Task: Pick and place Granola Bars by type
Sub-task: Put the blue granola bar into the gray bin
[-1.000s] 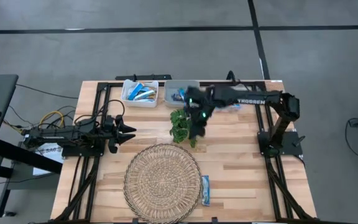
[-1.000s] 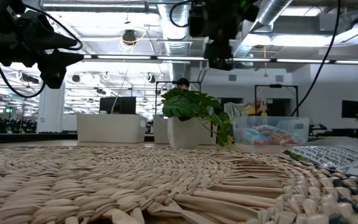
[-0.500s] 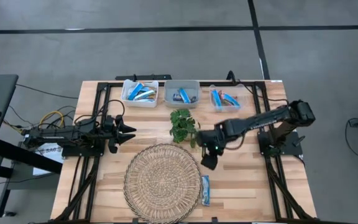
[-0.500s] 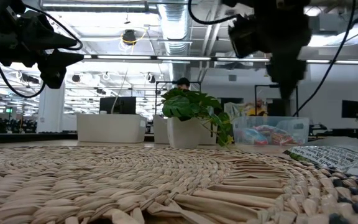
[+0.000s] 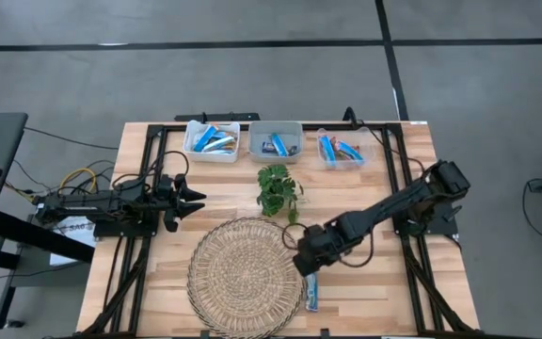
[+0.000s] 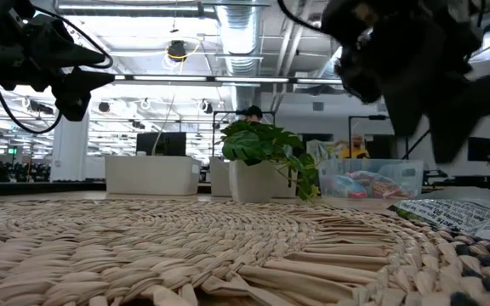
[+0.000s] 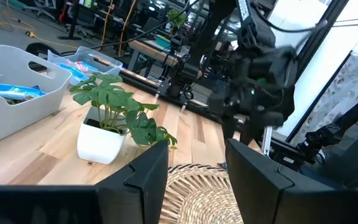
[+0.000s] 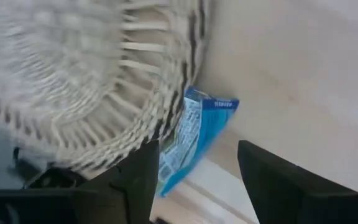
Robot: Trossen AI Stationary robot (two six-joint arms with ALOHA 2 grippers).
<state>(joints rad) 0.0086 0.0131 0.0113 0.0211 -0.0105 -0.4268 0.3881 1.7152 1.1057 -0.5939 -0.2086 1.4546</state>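
1. The step in hand, as I judge it, is to pick the last loose bar. It lies flat on the table, touching the right rim of the woven mat, with one long edge slightly under or against that rim in the right wrist view.
2. The right gripper hangs just above the mat's right rim, beside the far end of the bar. Its fingers are wide apart, holding nothing, and the bar shows between them.
3. To do it well, the gripper should come down with one finger on each long side of the bar, near its middle. The mat side is tight, so I think the inner finger must slide between rim and wrapper, or first pull the bar a little away from the mat.
4. The wrapper is thin foil and can slip, so closing should be firm and low, near the table.
5. The bar is blue. Past the mat stand three bins; bins and both hold blue bars, so which one matches its type I cannot tell.
6. The plant stands between the mat and the bins; the carry should pass beside it.
7. The left gripper waits left of the mat, open and empty.
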